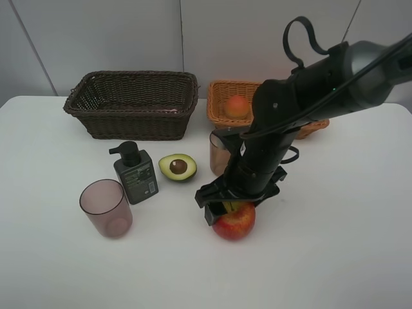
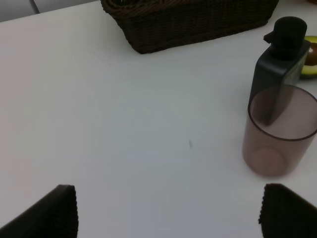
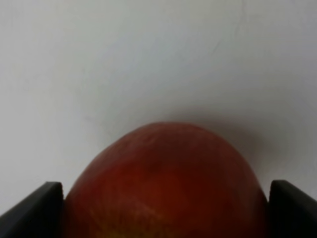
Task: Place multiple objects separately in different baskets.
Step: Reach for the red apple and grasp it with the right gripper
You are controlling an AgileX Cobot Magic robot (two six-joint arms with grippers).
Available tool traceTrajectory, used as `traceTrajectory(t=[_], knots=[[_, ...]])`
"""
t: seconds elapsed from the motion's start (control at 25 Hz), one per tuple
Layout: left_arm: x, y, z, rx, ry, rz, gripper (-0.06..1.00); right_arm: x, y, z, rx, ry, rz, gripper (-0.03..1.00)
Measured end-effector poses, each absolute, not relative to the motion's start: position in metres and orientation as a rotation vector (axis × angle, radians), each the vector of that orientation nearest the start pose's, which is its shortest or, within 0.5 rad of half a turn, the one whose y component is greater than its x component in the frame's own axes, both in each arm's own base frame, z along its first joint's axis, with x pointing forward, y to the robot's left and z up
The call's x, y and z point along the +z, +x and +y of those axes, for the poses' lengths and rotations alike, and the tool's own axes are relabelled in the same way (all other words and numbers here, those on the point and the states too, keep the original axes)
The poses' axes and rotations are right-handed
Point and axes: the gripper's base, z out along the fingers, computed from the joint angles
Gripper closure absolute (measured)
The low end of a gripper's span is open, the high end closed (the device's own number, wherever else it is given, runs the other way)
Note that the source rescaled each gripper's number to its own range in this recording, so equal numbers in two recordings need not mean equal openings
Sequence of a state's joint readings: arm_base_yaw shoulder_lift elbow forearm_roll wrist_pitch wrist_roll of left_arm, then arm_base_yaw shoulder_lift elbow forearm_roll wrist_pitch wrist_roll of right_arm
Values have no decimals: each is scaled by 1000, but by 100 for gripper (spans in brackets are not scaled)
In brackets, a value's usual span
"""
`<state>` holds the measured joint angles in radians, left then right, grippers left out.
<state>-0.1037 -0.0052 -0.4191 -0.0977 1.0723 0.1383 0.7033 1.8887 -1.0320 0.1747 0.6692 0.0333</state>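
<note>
We begin with the white desk [image 1: 360, 257], which carries everything. At its far side sit the dark brown basket [image 1: 132, 106] and, to its right in the high view, the light orange-tan basket [image 1: 219, 114], already holding a peach-coloured fruit [image 1: 236, 106].

The right arm [image 1: 322, 77] reaches in over the desk's middle, and it is plainly the nearer one. The left claw [image 2: 168, 213] hangs well off to the left, near the mauve cup [image 2: 277, 134], spread wide with nothing between its pads.

The red apple [image 1: 235, 222] rests on the desk directly beneath the right claw [image 1: 235, 205], in front of the light basket and well apart from it. Being nearly round, the apple has no real long axis; a yellowish patch faces up under the claw, so we judge it sits roughly upright.

The wrist view shows the fingers [image 3: 34, 210] standing wide on either flank of the apple, with no gap we can make out. Whether they are pressing yet we cannot tell. We judge the coming move is a lift, then a carry straight back to a basket.
</note>
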Motion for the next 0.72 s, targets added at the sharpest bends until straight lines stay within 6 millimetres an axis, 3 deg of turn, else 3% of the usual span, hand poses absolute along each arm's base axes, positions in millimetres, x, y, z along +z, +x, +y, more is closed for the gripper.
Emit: traceTrajectory(t=[0.72], knots=[[254, 1, -8, -99, 258, 2113, -3, 131, 247, 222, 234, -819, 2952, 20]])
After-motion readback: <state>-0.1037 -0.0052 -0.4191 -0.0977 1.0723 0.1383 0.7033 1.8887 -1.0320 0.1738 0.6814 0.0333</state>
